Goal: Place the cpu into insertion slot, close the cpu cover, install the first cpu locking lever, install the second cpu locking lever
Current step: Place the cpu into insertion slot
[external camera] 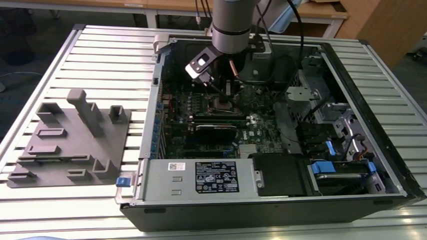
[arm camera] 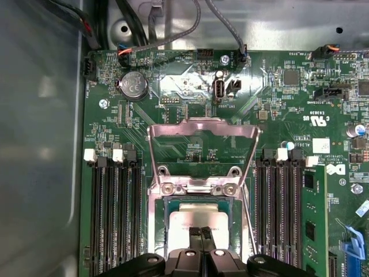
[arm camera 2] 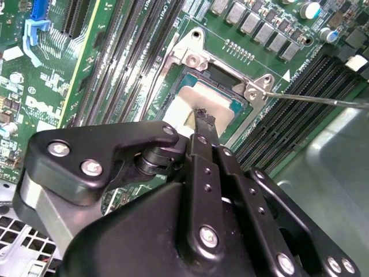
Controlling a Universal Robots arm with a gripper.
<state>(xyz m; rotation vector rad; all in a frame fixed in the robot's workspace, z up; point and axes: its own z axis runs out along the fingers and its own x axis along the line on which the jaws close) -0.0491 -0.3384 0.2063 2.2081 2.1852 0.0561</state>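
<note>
Arm (external camera: 230, 20) comes straight down from above into the open computer case (external camera: 200, 212), which lies on its side on the slatted table (external camera: 100, 55). The wrist is near vertical, with the gripper (external camera: 225, 99) pointing down at the middle of the green circuit board (arm camera: 277, 86).

Gripper (arm camera 2: 203, 119) fingers (arm camera: 196, 232) are pressed together, with only a hairline seam between them and nothing pinched. The joined tip sits on, or a hair above, the cpu (arm camera 2: 216, 103); I cannot tell whether it touches. The tip is near the centre of the silver top.

The cpu (arm camera: 190, 216) lies flat and square inside the slot (arm camera 2: 219, 76), between the two banks of long black memory slots (arm camera: 112, 213).

The cover (arm camera: 203, 123) is not down. It is swung up off the slot on its hinge, and the board shows through its cut-out.

One thin wire lever (arm camera 2: 314, 100) sticks out sideways from the slot's corner, unlatched.

On the exterior view's left, well apart from the case, a grey block (external camera: 67, 140) with pegs and pockets rests on the table.
</note>
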